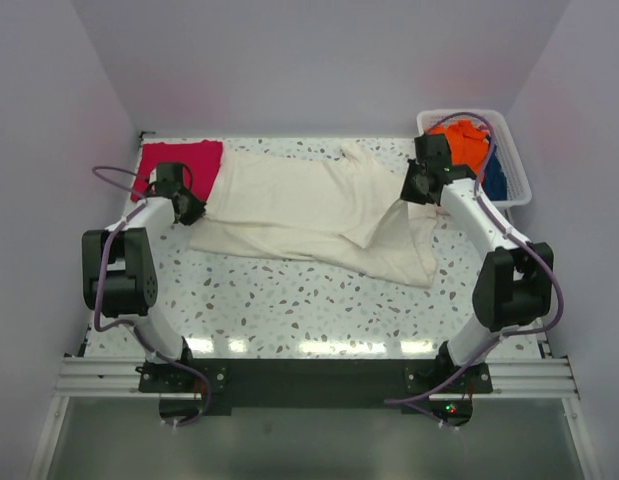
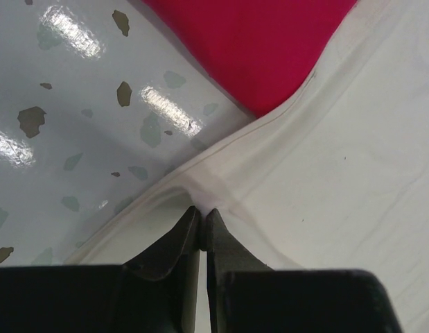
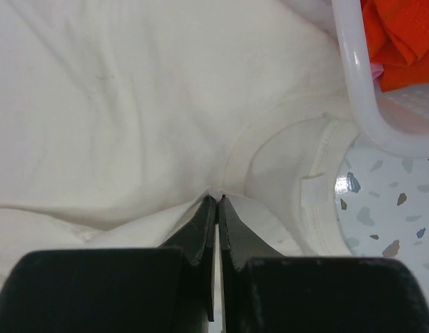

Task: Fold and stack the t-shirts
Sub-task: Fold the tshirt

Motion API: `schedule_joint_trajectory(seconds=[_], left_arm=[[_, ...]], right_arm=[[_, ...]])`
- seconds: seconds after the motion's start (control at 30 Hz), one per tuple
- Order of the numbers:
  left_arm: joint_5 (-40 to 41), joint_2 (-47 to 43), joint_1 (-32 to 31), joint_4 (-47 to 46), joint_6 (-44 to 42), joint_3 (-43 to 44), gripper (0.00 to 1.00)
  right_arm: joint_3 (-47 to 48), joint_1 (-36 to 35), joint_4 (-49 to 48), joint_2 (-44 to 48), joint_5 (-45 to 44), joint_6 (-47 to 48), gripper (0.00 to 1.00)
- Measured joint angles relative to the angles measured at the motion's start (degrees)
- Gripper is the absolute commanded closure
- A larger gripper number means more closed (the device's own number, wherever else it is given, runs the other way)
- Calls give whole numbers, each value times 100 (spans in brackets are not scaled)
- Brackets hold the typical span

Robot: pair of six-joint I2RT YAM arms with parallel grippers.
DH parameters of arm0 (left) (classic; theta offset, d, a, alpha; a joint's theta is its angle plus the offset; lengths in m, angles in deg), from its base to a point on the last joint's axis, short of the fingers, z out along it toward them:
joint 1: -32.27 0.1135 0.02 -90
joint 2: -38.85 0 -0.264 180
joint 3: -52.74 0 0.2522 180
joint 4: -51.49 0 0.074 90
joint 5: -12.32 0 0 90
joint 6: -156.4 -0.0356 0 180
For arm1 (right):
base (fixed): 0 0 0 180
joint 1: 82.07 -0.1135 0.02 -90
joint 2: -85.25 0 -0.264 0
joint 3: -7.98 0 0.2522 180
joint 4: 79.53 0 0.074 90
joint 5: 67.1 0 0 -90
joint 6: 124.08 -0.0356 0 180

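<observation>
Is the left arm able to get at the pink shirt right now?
Probably not yet: the left gripper is shut on the edge of the cream shirt. The pink shirt lies close beside it, mostly uncovered.

On my feeds the speckled terrazzo counter (image 1: 319,300) carries a cream-white t-shirt (image 1: 289,200), spread rumpled from left to right across its far half. A crimson-pink t-shirt (image 1: 179,160) lies in the far left corner, its edge touching the cream one. I see a white basket (image 1: 521,170) holding orange and blue cloth at the far right corner.
</observation>
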Motion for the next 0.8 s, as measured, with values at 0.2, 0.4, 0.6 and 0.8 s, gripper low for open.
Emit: schedule_joint_trajectory(seconds=[0.2,0.4,0.6,0.8], left_arm=[[0,2,0,-9,-33,70,80],[-28,2,0,-44,-109,125,63],[-87,-4,0,-52,-181,131,50],[96,-647,0,44,-125,-321,45]], right_arm=[[623,0,-4,-302,74,-7,100],[868,0,9,-603,68,-4,100],[872,33,42,-809,24,-4,100],[879,157,44,-890,26,-13,86]])
